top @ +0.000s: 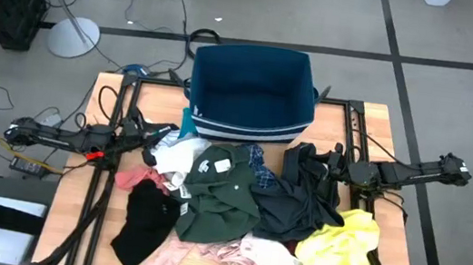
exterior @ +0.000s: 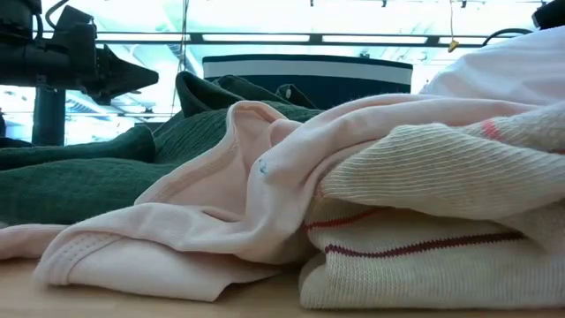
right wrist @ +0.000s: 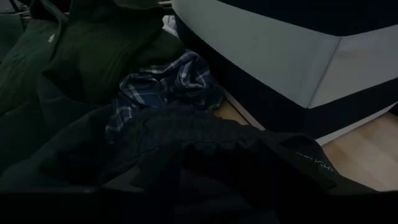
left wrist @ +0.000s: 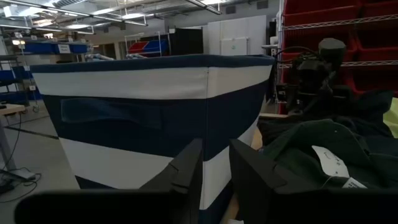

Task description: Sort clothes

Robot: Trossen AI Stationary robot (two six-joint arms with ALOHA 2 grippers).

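Pink garment (exterior: 221, 212) foremost | clothes (top: 244, 211) between left gripper (top: 147, 133), right gripper (top: 329, 163)

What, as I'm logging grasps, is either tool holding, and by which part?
Nothing that shows. The left tool has its fingers apart and empty, facing the navy bin. The right tool is open over the black garment, with no grip visible.

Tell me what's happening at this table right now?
A heap of clothes lies unsorted on the table in front of a navy striped bin, which looks empty. The left gripper hangs at the heap's left edge facing the bin, fingers slightly apart with nothing between them. The right gripper sits over the dark garment on the right side, beside a blue plaid piece; no garment looks lifted yet.
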